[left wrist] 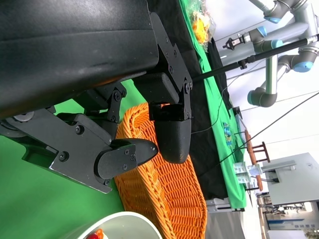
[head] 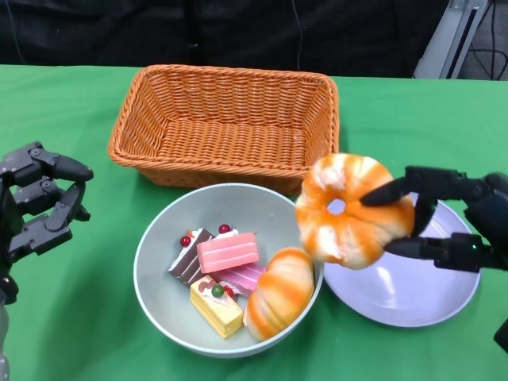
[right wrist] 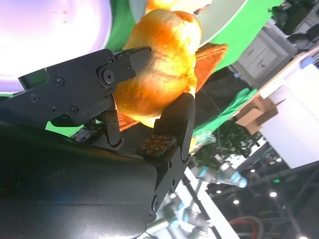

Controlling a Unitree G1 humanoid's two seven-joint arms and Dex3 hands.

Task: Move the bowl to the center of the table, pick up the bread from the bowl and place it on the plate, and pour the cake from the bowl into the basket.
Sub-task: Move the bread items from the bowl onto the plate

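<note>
The right hand (head: 444,218) is gripping a ring-shaped orange-and-white bread (head: 353,208), fingers clamped on its outer side, and it's holding it up in the air right over the near-left rim of the lavender plate (head: 413,298). So the bread step looks about half done: one piece is out of the bowl but not set down yet. A second, loaf-shaped bread (head: 279,292) is still sitting in the grey-green bowl (head: 155,262), leaning on the rim nearest the plate, next to the little cake slices (head: 218,274). The pouring isn't started, going by that.

The bowl is sitting roughly mid-table already, just in front of the orange wicker basket (head: 226,119), which has nothing in it.

Room-wise, the plate's surface is bare, so there's plenty of landing space. Bowl rim and plate rim are nearly touching though, so that's the tight spot. The left hand (head: 40,206) is hanging off to the side, fingers nearly closed, holding nothing, well clear of the bowl.
</note>
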